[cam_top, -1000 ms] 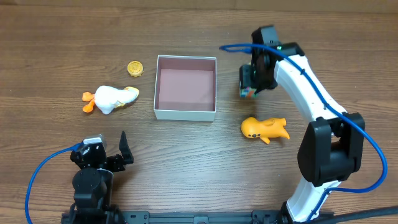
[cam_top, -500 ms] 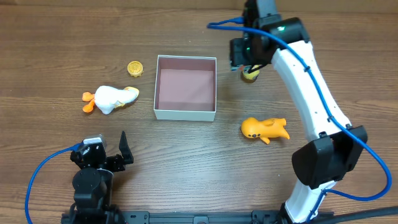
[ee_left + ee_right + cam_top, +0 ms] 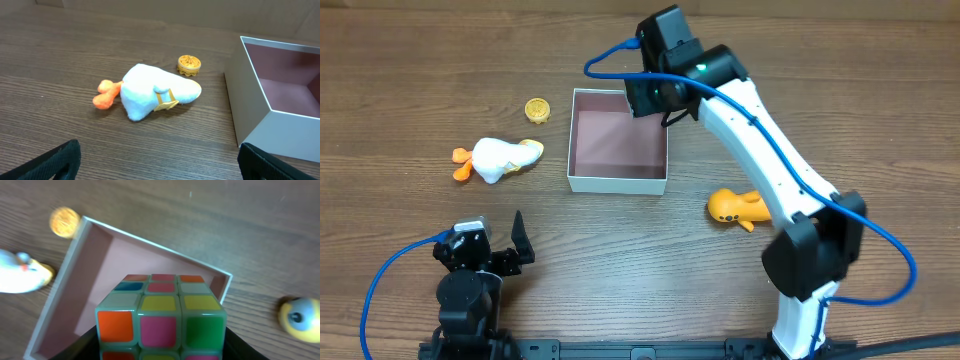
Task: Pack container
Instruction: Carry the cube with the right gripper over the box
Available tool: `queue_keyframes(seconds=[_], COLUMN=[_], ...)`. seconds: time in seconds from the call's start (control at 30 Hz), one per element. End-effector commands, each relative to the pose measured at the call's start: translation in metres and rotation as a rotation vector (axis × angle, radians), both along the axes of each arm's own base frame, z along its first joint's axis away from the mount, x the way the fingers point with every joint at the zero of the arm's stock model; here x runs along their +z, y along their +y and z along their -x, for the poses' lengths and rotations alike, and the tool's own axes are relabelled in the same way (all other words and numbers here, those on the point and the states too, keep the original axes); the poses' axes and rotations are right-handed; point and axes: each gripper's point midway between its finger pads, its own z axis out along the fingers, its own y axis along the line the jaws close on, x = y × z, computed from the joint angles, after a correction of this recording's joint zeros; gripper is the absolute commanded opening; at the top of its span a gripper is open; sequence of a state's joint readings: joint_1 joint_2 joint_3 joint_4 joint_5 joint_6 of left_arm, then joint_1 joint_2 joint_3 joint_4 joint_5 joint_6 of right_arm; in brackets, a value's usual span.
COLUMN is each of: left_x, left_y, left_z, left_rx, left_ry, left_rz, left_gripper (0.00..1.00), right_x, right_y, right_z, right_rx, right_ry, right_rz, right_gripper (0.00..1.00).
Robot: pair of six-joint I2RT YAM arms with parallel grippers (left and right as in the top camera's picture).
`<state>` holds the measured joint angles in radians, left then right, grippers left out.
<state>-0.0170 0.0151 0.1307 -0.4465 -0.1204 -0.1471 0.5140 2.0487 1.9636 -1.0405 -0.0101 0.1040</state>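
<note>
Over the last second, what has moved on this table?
The right gripper, still clamping the puzzle cube, swung left from beside the container to above its far right corner. Nothing was grabbed or released. The container, white duck, orange toy, gold disc and open left gripper stayed put.

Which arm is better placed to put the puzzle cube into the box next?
Right. The right gripper holds the cube over the far edge of the box; the left gripper is open, empty and well back from it.
</note>
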Motion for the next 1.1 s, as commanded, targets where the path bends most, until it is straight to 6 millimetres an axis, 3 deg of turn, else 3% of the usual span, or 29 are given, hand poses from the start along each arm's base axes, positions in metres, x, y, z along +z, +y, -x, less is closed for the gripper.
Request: queue_keyframes(seconds=[0.0, 0.3, 0.7, 1.07], left_x=[0.001, 0.001, 0.001, 0.001], left_y=[0.001, 0.001, 0.001, 0.001], left_z=[0.000, 0.000, 0.000, 0.000], left_rx=[-0.004, -0.004, -0.004, -0.004], left_ry=[-0.006, -0.006, -0.006, -0.006], left_rz=[-0.016, -0.016, -0.016, -0.016], left_gripper=[1.00, 1.00, 1.00, 1.00], right_x=[-0.019, -0.043, -0.044, -0.066], right_y=[0.005, 0.009, -0.009, -0.015], right_z=[-0.010, -0.021, -0.035, -0.025], right_rx=[-0.003, -0.012, -0.250, -0.278], right_ry=[0.014, 0.022, -0.009, 0.042], right_rz=[0.017, 0.029, 0.035, 0.054], right_gripper=[0.51, 0.51, 0.48, 0.47])
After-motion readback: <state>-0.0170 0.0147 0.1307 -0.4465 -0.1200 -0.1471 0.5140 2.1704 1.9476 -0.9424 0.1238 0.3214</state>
